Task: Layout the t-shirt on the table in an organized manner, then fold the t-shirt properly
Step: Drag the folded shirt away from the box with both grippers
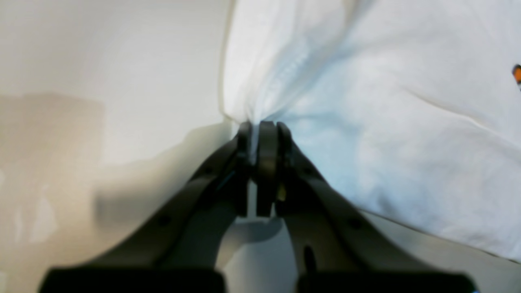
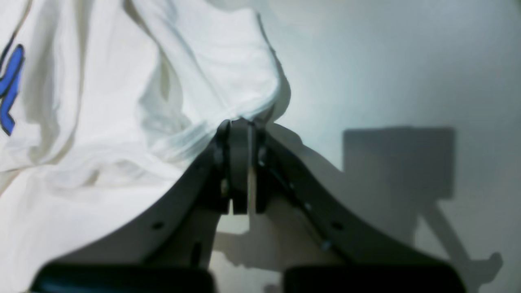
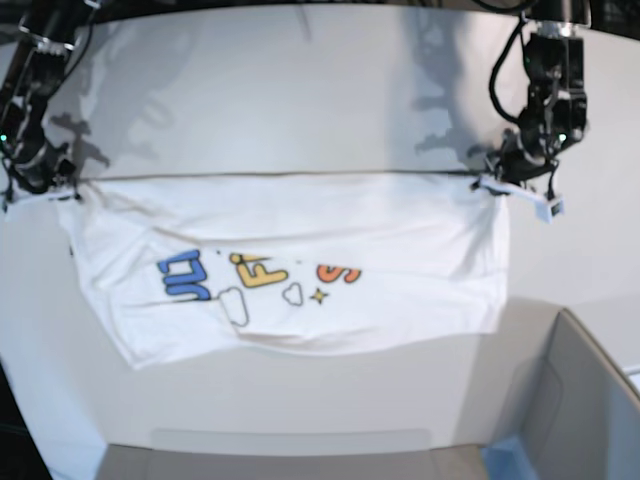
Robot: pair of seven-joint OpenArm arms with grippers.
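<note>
T-shirt (image 3: 400, 240) taut between raised tools

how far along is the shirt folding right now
Early stage. Done: both corners are gripped, the left end effector and right end effector each shut on the white cotton t-shirt with the cartoon print. In hand: its top edge is stretched taut between them, the lower part draping on the smooth white tabletop. Left: laying it flat, then every fold.

One t-shirt (image 3: 290, 255) lies on one table (image 3: 300, 110). My two grippers, left gripper (image 3: 487, 183) and right gripper (image 3: 62, 190), flank the t-shirt's far edge. One grey box (image 3: 580, 400) sits nearer than the t-shirt.
</note>
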